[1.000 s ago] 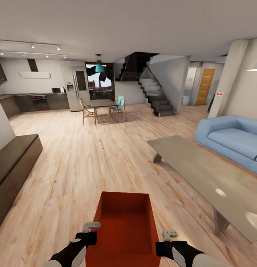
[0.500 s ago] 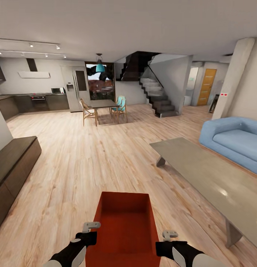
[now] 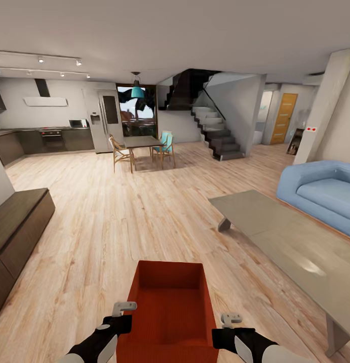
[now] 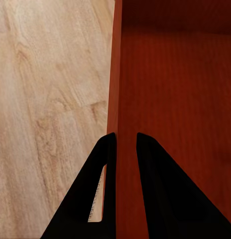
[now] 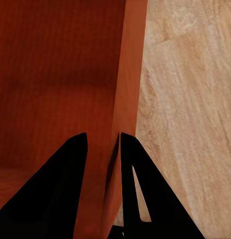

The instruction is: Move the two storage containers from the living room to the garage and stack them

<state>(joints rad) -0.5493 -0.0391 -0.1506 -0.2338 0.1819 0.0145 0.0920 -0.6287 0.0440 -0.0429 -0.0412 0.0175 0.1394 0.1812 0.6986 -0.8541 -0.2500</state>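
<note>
Carrying is the step in hand: one orange-red storage container [image 3: 170,312] hangs low in front of the robot over the living room's wood plank floor [image 3: 104,222], its left wall pinched by the left end effector [image 4: 126,142] and its right wall by the right end effector [image 5: 103,142] — one finger inside, one outside each thin wall. To do it well, both grips should stay level and evenly spaced while the base drives, so the walls do not flex or slip — and the route should pass well apart from the low grey table [image 3: 291,242] and the blue sofa [image 3: 321,191].
</note>
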